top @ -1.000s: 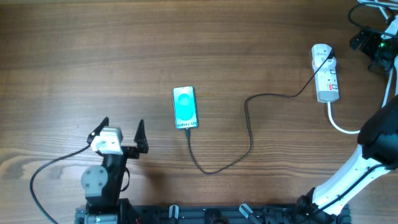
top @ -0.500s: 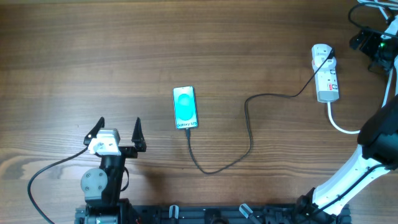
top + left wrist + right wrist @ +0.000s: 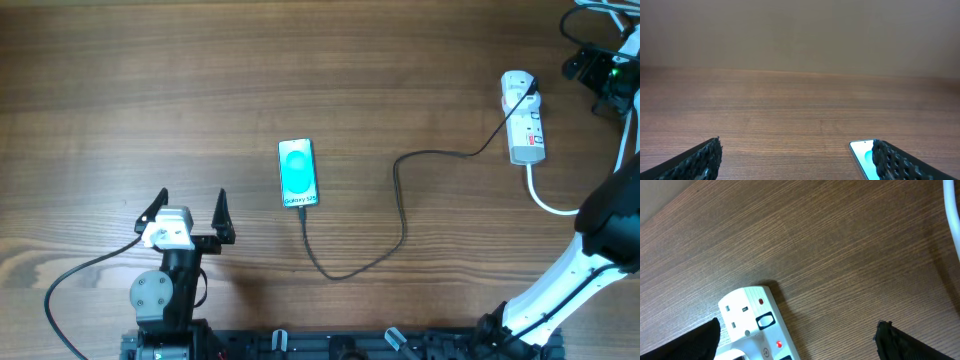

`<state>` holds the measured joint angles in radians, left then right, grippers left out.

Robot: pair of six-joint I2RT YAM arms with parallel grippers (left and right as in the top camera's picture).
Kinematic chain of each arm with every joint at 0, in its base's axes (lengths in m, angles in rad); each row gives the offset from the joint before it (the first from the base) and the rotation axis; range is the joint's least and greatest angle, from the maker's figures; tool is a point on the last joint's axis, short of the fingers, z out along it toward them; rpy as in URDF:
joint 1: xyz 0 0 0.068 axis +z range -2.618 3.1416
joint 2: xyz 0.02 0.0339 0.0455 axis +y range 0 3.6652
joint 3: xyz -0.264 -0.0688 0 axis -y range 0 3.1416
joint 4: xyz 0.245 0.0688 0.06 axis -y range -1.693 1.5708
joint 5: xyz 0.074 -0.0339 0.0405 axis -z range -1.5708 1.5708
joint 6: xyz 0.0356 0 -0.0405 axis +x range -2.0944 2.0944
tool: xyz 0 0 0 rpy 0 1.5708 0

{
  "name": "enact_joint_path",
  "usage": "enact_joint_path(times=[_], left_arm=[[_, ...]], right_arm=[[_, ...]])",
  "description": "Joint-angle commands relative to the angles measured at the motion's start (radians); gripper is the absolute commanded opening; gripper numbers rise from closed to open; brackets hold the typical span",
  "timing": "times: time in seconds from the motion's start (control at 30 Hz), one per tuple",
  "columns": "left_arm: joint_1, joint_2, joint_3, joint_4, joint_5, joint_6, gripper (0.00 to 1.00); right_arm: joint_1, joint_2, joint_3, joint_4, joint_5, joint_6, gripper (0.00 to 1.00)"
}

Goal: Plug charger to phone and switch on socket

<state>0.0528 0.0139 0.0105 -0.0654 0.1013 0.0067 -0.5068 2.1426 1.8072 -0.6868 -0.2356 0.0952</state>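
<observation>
Black left tool (image 3: 192, 198), spread, has apparently drawn back slightly.

- Left wrist view: only a corner of the phone (image 3: 863, 155) shows. The rest is cut off by the picture's lower edge or covered by a finger (image 3: 900, 162) of the left gripper (image 3: 796, 145).
- Right wrist view: one end of the socket (image 3: 751, 322) is visible, with the remainder cut off below.
- Overhead view: the charger (image 3: 400, 190) connector at the phone is too small to tell whether it is seated.
- Overhead view: the thick white cord (image 3: 540, 200) disappears behind the right arm (image 3: 605, 215) near the desk's right edge.
</observation>
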Motion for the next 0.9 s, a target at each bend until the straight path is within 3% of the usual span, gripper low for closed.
enact_joint_path(times=[0.0, 0.73, 0.87], left_arm=[[-0.003, -0.011, -0.005, -0.006, -0.017, 0.012, 1.00], [-0.003, -0.011, -0.005, -0.006, -0.017, 0.012, 1.00], [-0.003, -0.011, -0.005, -0.006, -0.017, 0.012, 1.00]], right_arm=[[0.005, -0.018, 0.011, 0.002, -0.010, -0.014, 1.00], [0.005, -0.019, 0.011, 0.001, -0.010, -0.014, 1.00], [0.003, -0.091, 0.011, -0.011, -0.010, -0.014, 1.00]])
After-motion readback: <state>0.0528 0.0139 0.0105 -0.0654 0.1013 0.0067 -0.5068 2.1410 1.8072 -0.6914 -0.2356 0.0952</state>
